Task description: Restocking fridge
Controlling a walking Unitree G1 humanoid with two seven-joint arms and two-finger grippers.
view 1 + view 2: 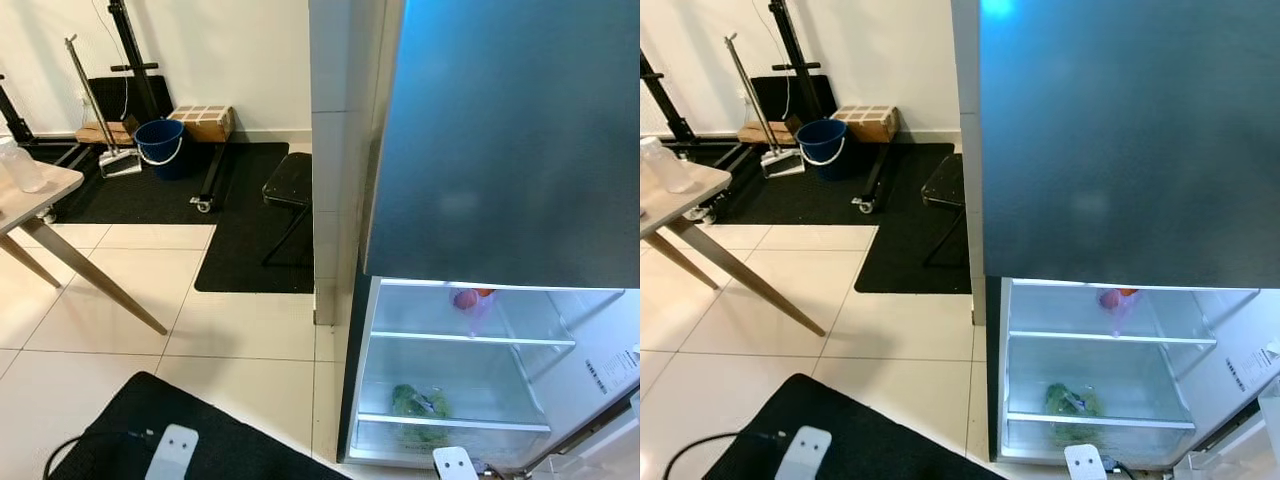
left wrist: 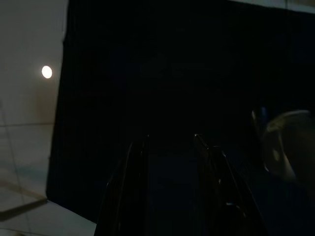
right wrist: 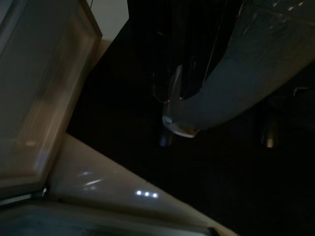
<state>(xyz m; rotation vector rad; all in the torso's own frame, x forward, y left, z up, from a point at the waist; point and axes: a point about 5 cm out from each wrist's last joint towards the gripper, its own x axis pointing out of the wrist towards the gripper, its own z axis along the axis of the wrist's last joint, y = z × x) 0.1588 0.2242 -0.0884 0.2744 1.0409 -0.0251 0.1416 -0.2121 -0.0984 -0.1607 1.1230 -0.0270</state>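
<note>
The fridge stands at my right with its dark upper door shut. Its lower compartment is lit and open. A green bag of leafy vegetables lies on the lowest shelf. A pink and red item sits at the back of the top shelf. My left gripper hangs low over a black mat, its two black fingers apart with nothing between them. The right wrist view is dark; the edge of the open fridge door and pale floor can be made out.
A wooden table with slanted legs stands at my left, a clear container on it. Further back on dark mats are a blue bucket, a cardboard box, a black stool and stands. Pale tiles lie between.
</note>
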